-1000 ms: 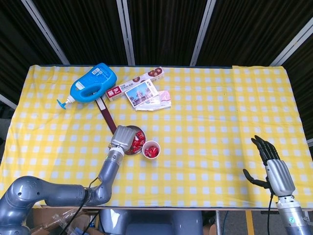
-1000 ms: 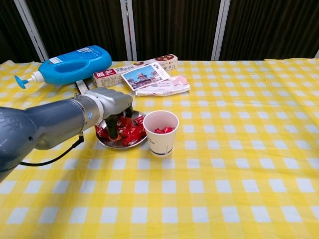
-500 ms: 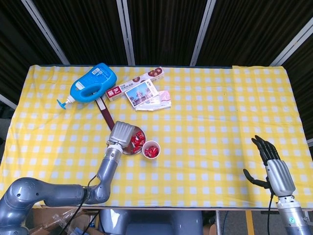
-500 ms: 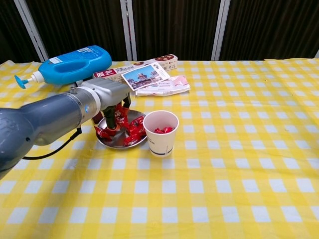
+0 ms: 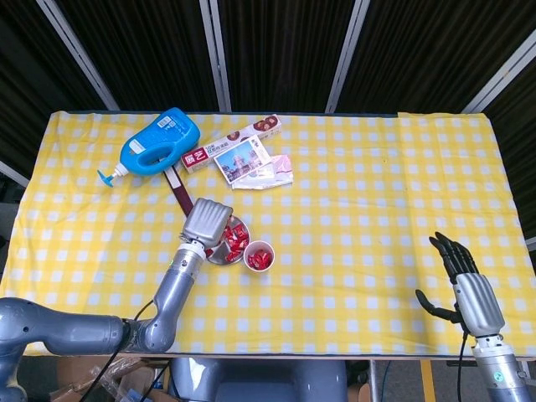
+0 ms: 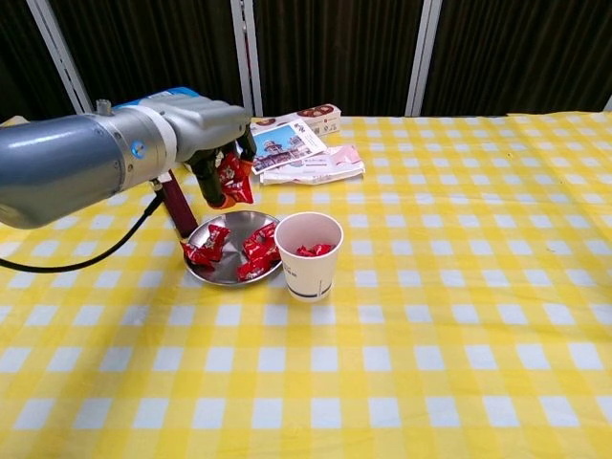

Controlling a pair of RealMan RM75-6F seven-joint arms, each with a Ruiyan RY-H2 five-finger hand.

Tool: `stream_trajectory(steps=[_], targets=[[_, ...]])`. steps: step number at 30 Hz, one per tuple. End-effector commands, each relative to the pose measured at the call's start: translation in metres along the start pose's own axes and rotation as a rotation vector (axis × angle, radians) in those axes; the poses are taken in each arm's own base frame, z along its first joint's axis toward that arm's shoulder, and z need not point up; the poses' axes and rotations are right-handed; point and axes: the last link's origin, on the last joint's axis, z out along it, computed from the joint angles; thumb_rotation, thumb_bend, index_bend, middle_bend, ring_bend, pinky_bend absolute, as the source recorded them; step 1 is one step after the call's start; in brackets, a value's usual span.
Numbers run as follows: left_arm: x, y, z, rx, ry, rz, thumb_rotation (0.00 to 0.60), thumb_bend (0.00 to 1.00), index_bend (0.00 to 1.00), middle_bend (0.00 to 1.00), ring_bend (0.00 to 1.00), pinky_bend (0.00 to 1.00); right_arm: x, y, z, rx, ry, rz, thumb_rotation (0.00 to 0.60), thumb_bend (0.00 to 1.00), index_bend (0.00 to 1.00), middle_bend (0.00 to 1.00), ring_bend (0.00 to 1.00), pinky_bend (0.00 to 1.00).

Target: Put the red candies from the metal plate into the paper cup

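Lifted off the plate (image 6: pixel 226 274) since a second ago, the left robot hand (image 6: pixel 212 153) now hangs above it, pinching a red candy (image 6: pixel 232 179). More candies (image 6: pixel 258 251) lie on the plate, and some sit in the cup (image 6: pixel 308 254) just right of it. At the desk's (image 5: pixel 377 209) near right edge, the right robot hand (image 5: pixel 469 285) is released, fingers spread.

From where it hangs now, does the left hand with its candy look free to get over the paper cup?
Probably yes. The left hand holds a red candy lifted above the metal plate, and the paper cup stands open-topped just beside the plate with nothing between or over it.
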Motion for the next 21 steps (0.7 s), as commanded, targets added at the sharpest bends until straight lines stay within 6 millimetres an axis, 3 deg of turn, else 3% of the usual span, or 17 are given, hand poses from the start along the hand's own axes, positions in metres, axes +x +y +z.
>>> stream_trajectory(steps=[1,11,21], targets=[[0.018,0.009,-0.004,-0.036,0.037,-0.008,0.600,0.41,0.58,0.65,0.91,0.99,0.000,0.000,0.000,-0.001,0.000,0.000,0.600,0.39,0.00,0.00,0.00,0.00],[0.020,0.052,-0.015,-0.160,0.027,-0.003,0.600,0.41,0.58,0.65,0.91,0.99,0.000,0.001,0.000,-0.008,0.000,-0.002,0.600,0.39,0.00,0.00,0.00,0.00],[0.005,0.064,-0.016,-0.173,-0.010,0.017,0.600,0.40,0.56,0.65,0.91,0.99,0.001,0.000,0.000,-0.001,0.001,0.002,0.600,0.39,0.00,0.00,0.00,0.00]])
